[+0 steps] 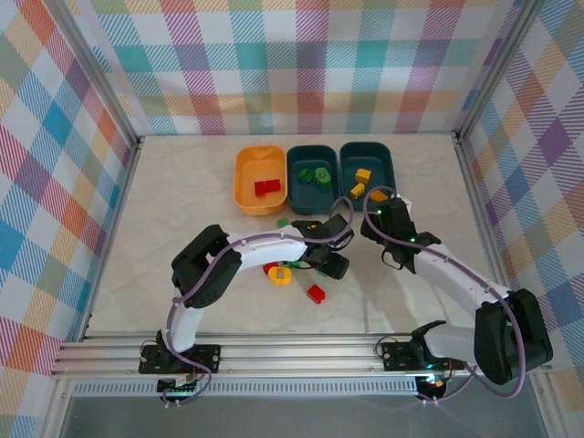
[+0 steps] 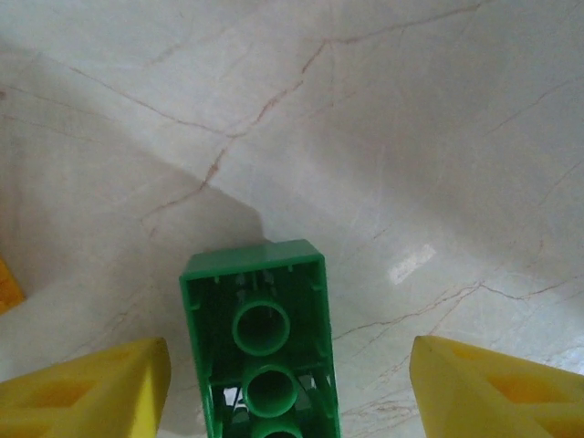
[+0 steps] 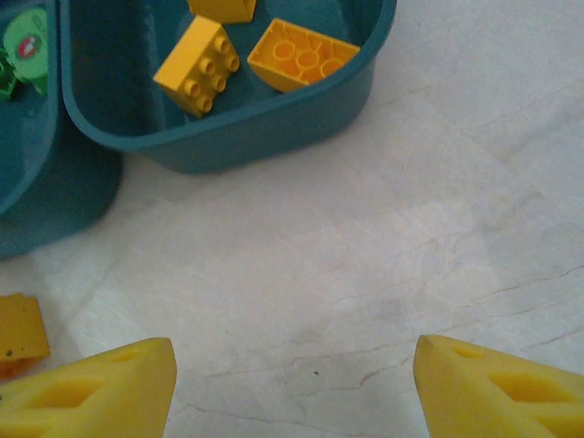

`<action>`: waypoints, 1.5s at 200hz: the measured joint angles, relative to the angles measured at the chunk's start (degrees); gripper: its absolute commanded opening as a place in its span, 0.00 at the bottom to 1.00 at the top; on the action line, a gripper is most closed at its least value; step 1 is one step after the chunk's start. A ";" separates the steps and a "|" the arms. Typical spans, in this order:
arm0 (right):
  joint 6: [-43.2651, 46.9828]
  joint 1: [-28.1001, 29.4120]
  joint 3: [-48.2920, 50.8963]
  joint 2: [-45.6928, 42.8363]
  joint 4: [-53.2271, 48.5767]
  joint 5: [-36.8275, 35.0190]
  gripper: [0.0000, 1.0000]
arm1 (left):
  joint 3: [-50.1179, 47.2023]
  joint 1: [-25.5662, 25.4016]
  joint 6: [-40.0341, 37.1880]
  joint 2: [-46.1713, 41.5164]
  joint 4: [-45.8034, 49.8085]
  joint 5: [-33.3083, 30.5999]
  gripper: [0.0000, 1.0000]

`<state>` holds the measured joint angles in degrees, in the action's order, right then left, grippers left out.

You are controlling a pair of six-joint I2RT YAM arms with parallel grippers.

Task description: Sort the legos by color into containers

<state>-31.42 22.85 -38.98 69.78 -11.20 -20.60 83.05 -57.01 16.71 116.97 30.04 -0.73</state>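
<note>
Marble table [image 2: 411, 137]: left gripper [image 2: 290, 365] spread around green lego [image 2: 260, 338]; right gripper [image 3: 294, 365] spread, empty.

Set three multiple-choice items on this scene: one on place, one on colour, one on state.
1. In the top view, the yellow-orange tub stands in the row at: A the left end; B the middle; C the right end.
2. The bricks in it are: A green; B yellow; C red.
3. The green brick at the left tool lies: A studs up; B hollow underside up; C on another brick.
Key: 1 A, both teal tubs stand to its right; 2 C, they are plainly red; 3 B, its open tubes face the camera.
</note>
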 measured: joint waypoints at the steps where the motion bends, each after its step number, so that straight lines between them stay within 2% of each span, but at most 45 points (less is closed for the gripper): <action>1: -0.04 0.00 0.02 -0.02 0.04 0.00 0.68 | 0.07 0.00 0.07 0.04 0.07 -0.04 0.65; 40: -1.01 0.00 1.20 -1.66 1.81 -0.04 0.66 | 3.43 -0.31 0.52 2.56 3.02 -2.58 0.37; 101: -1.22 0.00 2.54 -3.50 2.75 -2.56 0.63 | 7.93 0.07 -1.27 1.33 6.84 -5.25 0.35; 126: -2.14 0.00 3.58 -5.81 3.19 -4.26 0.63 | 13.00 2.49 -3.21 -3.15 7.96 -7.45 0.38; 153: -4.31 -0.48 7.45 -9.81 4.63 -6.36 0.63 | 22.32 11.04 -3.04 -4.59 7.02 -7.32 0.38; 175: -5.68 -0.83 9.57 -11.96 4.96 -7.56 0.64 | 31.08 18.58 -2.12 -0.70 6.91 -6.62 0.38; 195: -6.21 -1.09 9.77 -12.63 5.35 -8.15 0.65 | 41.94 23.15 -1.27 7.78 8.07 -5.40 0.39; 219: -6.78 -1.09 9.77 -12.79 5.84 -8.31 0.65 | 53.57 24.79 -0.76 18.86 11.67 -2.29 0.40; 241: -6.82 -1.09 9.77 -12.79 5.90 -8.26 0.66 | 58.05 25.07 -0.02 25.31 14.43 1.38 0.44; 255: -6.95 -1.09 9.77 -12.72 6.03 -8.02 0.67 | 58.34 25.07 0.24 26.95 15.93 3.08 0.51; 268: -6.93 -1.09 9.77 -12.50 6.08 -7.41 0.68 | 58.34 25.07 0.17 27.43 17.03 4.68 0.61; 300: -5.81 -1.09 9.75 -10.38 7.13 -4.28 0.69 | 59.19 25.07 0.28 27.15 17.68 7.72 0.70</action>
<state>-37.23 21.76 -29.23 59.40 -4.08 -24.88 142.23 -31.94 16.99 144.11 47.72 6.98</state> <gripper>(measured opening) 0.685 0.685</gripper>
